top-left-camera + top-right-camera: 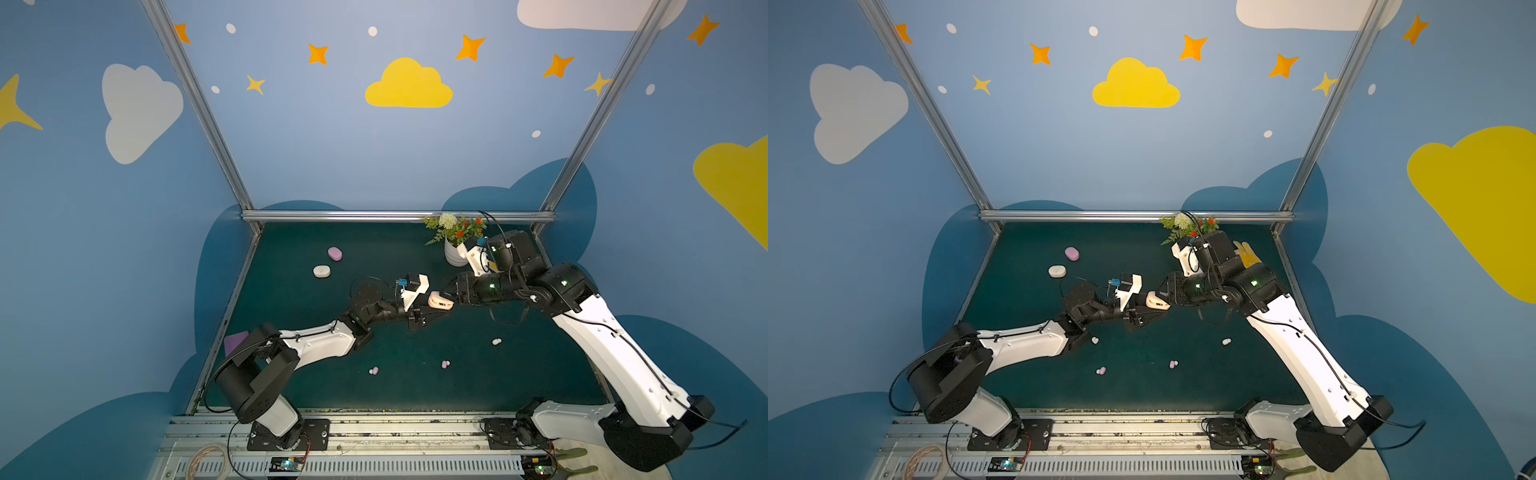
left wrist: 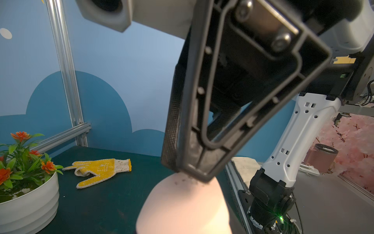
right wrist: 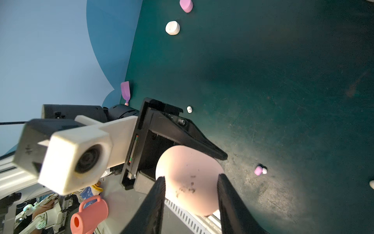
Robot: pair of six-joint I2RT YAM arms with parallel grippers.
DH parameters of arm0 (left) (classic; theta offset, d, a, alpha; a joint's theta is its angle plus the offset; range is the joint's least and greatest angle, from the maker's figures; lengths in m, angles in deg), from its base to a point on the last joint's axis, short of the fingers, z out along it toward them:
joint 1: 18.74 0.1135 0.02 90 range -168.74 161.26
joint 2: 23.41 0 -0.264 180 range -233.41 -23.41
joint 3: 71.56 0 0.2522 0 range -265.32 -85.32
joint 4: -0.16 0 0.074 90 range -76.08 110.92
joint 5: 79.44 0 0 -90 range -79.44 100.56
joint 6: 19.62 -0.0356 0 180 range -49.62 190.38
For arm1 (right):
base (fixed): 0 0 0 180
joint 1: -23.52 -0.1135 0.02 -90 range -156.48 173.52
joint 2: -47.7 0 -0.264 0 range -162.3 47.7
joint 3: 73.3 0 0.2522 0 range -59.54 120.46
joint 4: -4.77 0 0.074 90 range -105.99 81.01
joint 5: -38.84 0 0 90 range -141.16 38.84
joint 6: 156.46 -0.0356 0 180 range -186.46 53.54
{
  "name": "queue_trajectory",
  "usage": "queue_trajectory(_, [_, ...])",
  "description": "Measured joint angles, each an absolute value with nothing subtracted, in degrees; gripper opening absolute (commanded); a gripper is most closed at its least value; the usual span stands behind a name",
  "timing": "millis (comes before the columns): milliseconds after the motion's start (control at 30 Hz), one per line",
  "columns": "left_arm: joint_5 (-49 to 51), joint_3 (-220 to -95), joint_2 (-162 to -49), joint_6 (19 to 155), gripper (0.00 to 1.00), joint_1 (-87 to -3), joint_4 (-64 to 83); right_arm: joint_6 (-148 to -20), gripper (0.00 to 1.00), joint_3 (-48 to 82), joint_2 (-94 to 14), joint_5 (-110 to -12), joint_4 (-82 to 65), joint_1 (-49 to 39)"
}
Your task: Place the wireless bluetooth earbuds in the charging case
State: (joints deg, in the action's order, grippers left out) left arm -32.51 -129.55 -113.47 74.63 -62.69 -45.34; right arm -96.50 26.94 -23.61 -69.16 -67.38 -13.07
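Note:
The peach-pink charging case [image 1: 439, 301] [image 1: 1156, 301] hangs above the middle of the mat, held from both sides. My left gripper [image 1: 430, 311] is shut on its body. My right gripper [image 3: 191, 177] [image 1: 451, 297] pinches the rounded shell [image 3: 188, 174] between both fingers. In the left wrist view the case [image 2: 182, 206] sits right under a right gripper finger [image 2: 202, 121]. Loose earbuds lie on the mat: white ones [image 1: 496, 341] [image 1: 1095, 340] [image 3: 189, 109] and lilac ones [image 1: 445, 364] [image 1: 374, 370] [image 3: 260, 170].
A lilac case [image 1: 335, 253] and a white case [image 1: 321, 271] lie shut at the back left. A white flower pot [image 1: 455, 249] [image 2: 28, 198] and a yellow glove [image 1: 1248, 254] [image 2: 101, 170] sit at the back right. A purple object [image 1: 235, 341] leans at the mat's left edge.

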Motion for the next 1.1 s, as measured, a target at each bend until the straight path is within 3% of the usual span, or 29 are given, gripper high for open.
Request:
queue_trajectory(267, [-32.7,-129.5,-113.7,74.5,0.04,-62.7,-43.6,-96.6,0.43,26.3,-23.8,-68.5,-68.9,-14.8])
queue_trajectory(667, [-32.5,-129.6,-113.7,71.2,0.04,-62.9,-39.6,-99.3,0.72,26.8,-24.7,-65.4,-72.4,-14.7])
queue_trajectory(1100, [-31.9,-129.6,-113.6,67.3,0.04,-63.9,-35.6,-103.2,0.76,24.6,-26.0,-67.0,-70.1,-14.5])
